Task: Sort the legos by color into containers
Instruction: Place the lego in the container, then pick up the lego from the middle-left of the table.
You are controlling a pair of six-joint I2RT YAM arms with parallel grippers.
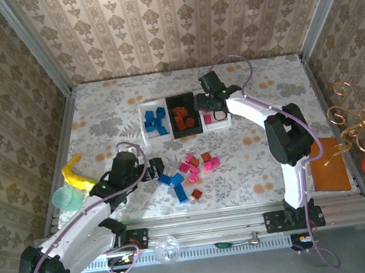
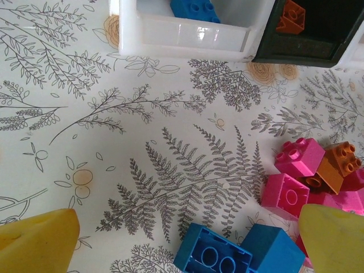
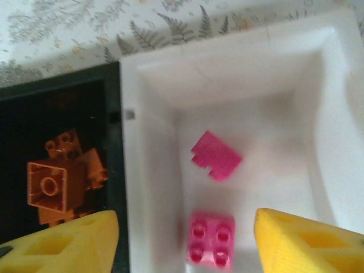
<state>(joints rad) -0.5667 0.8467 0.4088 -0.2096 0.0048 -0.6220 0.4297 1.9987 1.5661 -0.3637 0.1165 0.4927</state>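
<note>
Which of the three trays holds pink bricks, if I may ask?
The right white tray; the black middle tray holds orange, the left white tray blue.

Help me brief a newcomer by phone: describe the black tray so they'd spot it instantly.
On the floral-patterned table, find the row of three shallow rectangular plastic trays at the far side. Take the middle tray, holding orange-brown plastic bricks: it alone is black, the other two white.
</note>
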